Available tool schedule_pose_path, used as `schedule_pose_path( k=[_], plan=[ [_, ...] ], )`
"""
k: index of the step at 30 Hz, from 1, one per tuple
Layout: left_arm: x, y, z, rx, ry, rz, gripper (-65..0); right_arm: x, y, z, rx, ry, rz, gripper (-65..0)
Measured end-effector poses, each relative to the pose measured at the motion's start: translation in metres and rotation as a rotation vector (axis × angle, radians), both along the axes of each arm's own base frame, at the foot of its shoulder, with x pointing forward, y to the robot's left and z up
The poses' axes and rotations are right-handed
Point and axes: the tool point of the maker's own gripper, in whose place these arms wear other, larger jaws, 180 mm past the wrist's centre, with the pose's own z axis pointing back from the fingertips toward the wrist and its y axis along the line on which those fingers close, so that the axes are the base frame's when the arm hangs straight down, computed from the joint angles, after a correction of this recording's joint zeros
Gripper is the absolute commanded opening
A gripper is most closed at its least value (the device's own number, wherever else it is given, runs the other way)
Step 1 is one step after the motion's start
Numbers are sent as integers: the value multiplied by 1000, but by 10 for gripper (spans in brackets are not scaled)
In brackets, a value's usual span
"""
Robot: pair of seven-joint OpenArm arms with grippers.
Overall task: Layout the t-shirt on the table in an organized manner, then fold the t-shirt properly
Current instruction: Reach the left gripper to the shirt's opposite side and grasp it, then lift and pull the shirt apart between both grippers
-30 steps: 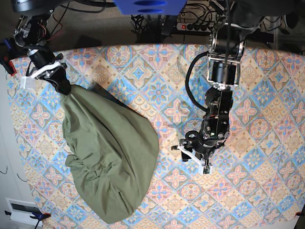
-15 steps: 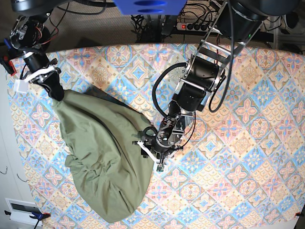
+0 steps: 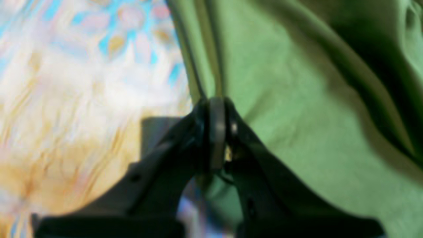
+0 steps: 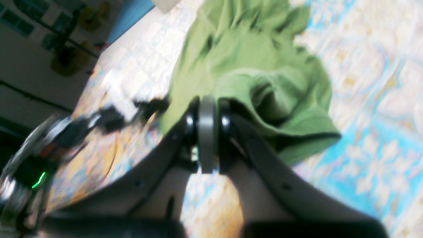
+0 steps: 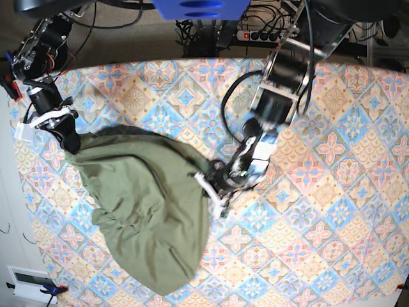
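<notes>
Base view: the t-shirt (image 5: 144,217) lies bunched on the table (image 5: 332,211), stretched between two grips. The right gripper (image 5: 69,142), at its 10 o'clock corner, pinches cloth; the left gripper (image 5: 206,181) clamps its 3 o'clock edge.

Left wrist view: blurred; the left gripper (image 3: 216,109) is closed on a fold, cloth spreading toward 2 o'clock.

Right wrist view: the right gripper (image 4: 207,109) is closed on the t-shirt's (image 4: 251,66) edge; the pinch point itself is hidden.

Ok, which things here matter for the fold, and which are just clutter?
In the job: olive-green cotton t-shirt; table with tile-pattern cloth; left gripper, shut on the shirt's edge; right gripper, shut on the shirt.

Lying about: black power strip and cables beside the table.
</notes>
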Motion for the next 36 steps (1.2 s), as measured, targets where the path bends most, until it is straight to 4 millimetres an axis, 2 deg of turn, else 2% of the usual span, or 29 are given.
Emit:
schedule_pose_path(
  k=[3, 6, 9, 11, 13, 15, 17, 21, 25, 30, 32, 34, 36],
  plan=[
    [-26, 22, 30, -7, -73, -20, -650, 3, -2, -6, -45, 27, -8, -645],
    [-42, 40, 60, -13, -147, -28, -650, 19, -5, 5, -33, -21, -15, -645],
    [-68, 73, 75, -37, -178, 37, -650, 27, -10, 12, -35, -47, -11, -645],
    [-93, 94, 80, -19, -170, 60, -650, 25, -13, 5, -35, -20, -21, -645],
    [-113, 109, 93, -2, -187, 82, -650, 24, -12, -1, -28, 2, -15, -645],
    [-127, 114, 117, -16, -252, 78, -650, 29, -11, 4, -26, -19, -12, -645],
    [-141, 118, 129, -24, -276, 78, -650, 36, -12, 14, -25, -57, -16, -645],
    [-177, 140, 102, -75, -136, 137, -650, 37, -10, 16, -30, -63, -7, -645],
    [-201, 165, 93, -122, -51, 199, -650, 40, -15, 20, -25, -75, -29, -645],
    [-205, 172, 94, -102, -35, 162, -650, 40, -17, 14, -10, -67, -33, -645],
    [-191, 188, 104, -79, -81, 192, -611, 40, -22, 1, 17, -33, -53, -645],
    [-169, 210, 122, -53, -162, 246, -544, 36, -26, -15, 37, 10, -66, -645],
    [-150, 227, 134, -8, -226, 277, -478, 38, -28, -19, 41, 21, -74, -645]
  ],
)
